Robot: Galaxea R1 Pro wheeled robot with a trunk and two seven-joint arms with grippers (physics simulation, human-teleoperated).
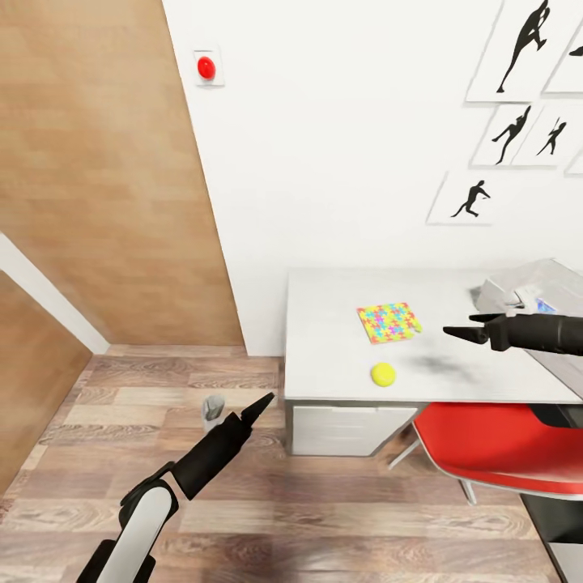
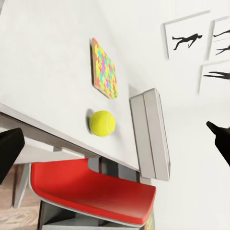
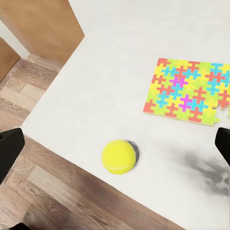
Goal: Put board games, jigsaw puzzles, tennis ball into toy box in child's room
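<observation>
We are at the desk (image 1: 340, 324) with both hands empty. Our right hand (image 1: 458, 330) hovers over the desk's right part, its fingers spread apart with nothing between them. Our left hand (image 1: 261, 406) hangs off the desk's near left corner, above the wood floor; the left wrist view shows its two fingers at opposite edges of the picture, so it too is open and holds nothing.

The tennis ball (image 1: 383, 373) sits near the desk's front edge, just nearer us than the jigsaw puzzle (image 1: 389, 321), which lies flat further back; ball and puzzle are apart. The toy box (image 1: 559, 283) stands at the far right of the desk. A red chair (image 1: 494, 445) is pushed in below the desk's right half.

We judge the ball to be the next pick, since the right wrist view has it almost centred between the open fingers. To do it well, we should bring the right hand down over the ball, keep the fingers wide until they straddle its middle, and close gently. A round ball this close to the edge could roll off if nudged. Then lift clear and carry it right to the toy box.
</observation>
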